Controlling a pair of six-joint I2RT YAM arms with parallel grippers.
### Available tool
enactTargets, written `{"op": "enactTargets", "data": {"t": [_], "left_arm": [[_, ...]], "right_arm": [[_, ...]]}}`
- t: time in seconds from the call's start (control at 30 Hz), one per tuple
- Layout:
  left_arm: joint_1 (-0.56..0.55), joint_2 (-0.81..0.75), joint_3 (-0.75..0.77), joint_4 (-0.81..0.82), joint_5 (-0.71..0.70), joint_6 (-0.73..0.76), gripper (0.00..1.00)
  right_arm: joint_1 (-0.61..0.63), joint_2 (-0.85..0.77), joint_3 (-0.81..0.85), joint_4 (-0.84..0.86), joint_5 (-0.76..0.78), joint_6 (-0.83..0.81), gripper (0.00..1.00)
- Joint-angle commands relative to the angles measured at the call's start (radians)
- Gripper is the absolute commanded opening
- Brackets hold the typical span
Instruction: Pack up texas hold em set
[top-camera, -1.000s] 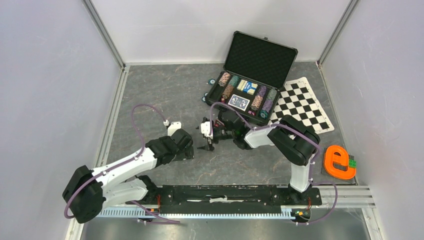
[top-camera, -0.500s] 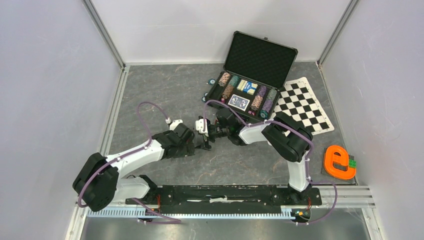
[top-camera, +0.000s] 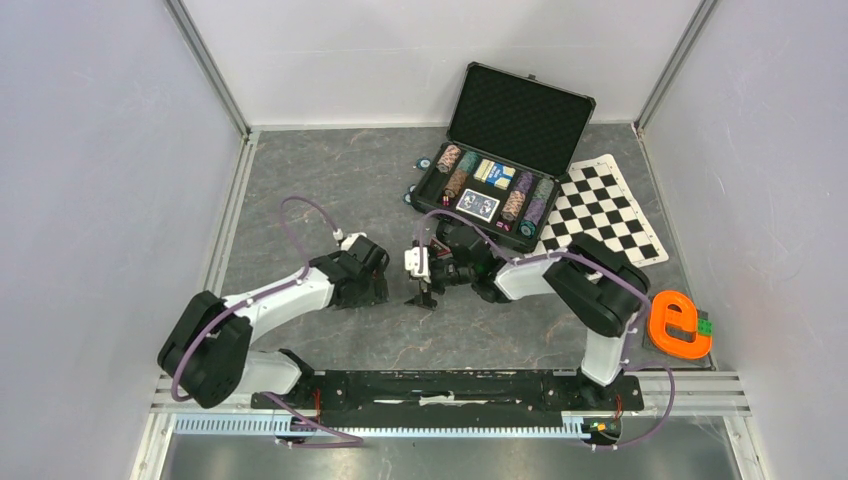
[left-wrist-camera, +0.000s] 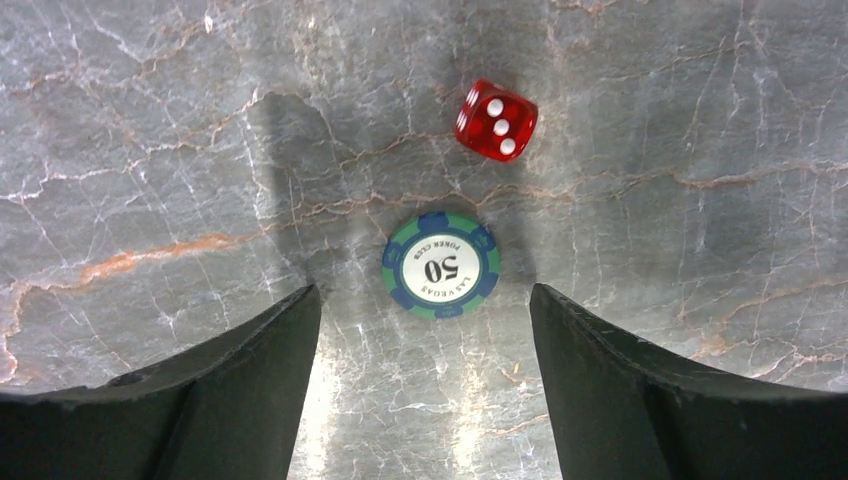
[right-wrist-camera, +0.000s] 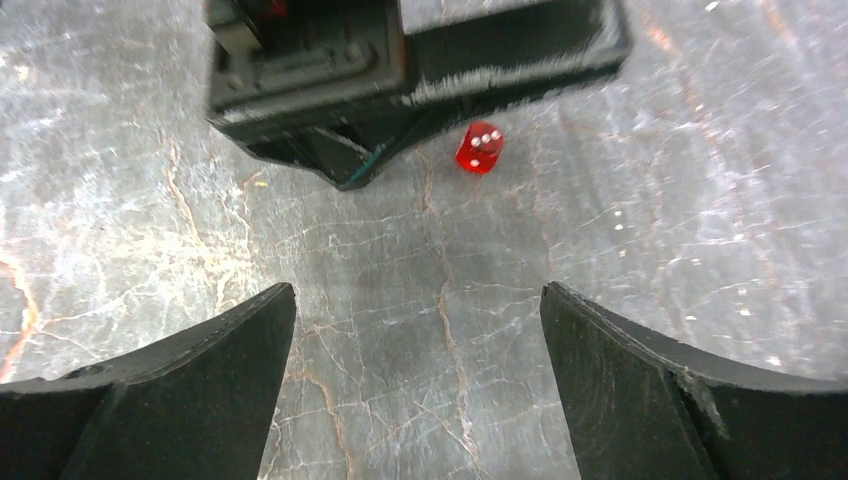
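Two pincers, left pincer (left-wrist-camera: 422, 298) and right pincer (right-wrist-camera: 418, 292), hang low over the table (top-camera: 300, 180), both spread wide and empty. One green-blue 50 chip (left-wrist-camera: 441, 265) lies between the left fingers, one red die (left-wrist-camera: 496, 120) just beyond. Farther back, one black case (top-camera: 520, 115) stands open.

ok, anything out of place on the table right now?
Yes. A green-and-blue 50 chip and a red die lie loose on the table, apart from each other, below the open left gripper and well away from the open case. More chips sit on the table by the case's left end.
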Motion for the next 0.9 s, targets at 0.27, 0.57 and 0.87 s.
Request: {"op": "enactTargets", "data": {"t": [0.27, 0.57, 0.87], "left_arm": [[0.012, 0.082, 0.050, 0.025, 0.022, 0.031, 0.69], [0.014, 0.148, 0.044, 0.061, 0.056, 0.020, 0.62], [0.013, 0.134, 0.047, 0.028, 0.059, 0.017, 0.52]], "right_arm": [[0.002, -0.237, -0.125, 0.145, 0.065, 0.000, 0.98], [0.002, -0.311, -0.159, 0.157, 0.130, 0.017, 0.98], [0.002, -0.460, -0.288, 0.272, 0.236, 0.045, 0.98]]}}
